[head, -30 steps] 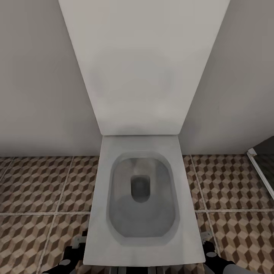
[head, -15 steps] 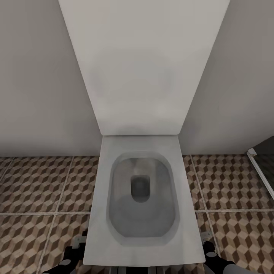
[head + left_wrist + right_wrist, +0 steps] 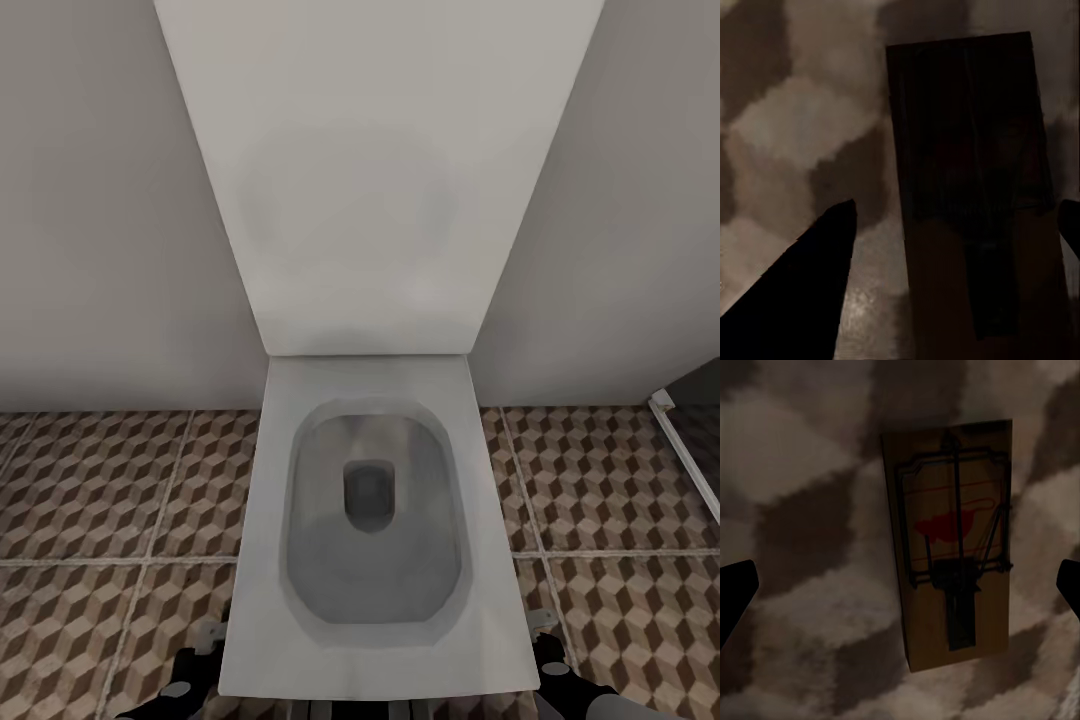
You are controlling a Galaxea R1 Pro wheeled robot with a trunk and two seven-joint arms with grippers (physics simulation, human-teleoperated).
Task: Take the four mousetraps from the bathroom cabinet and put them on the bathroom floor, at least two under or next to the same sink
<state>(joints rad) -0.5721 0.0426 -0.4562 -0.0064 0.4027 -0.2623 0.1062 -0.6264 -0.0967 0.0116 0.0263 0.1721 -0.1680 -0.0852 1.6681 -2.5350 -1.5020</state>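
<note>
Head view, item one: nothing has shifted over the last second; toilet ahead, bathroom floor on both sides, my arms low beside the bowl. Item two: right gripper, fingers spread wide, above a mousetrap lying flat on the tiles. Item three: left gripper, fingers apart, over a second mousetrap, dim, probably also resting on the floor. I see no sink, so I judge placement unconfirmed.
</note>
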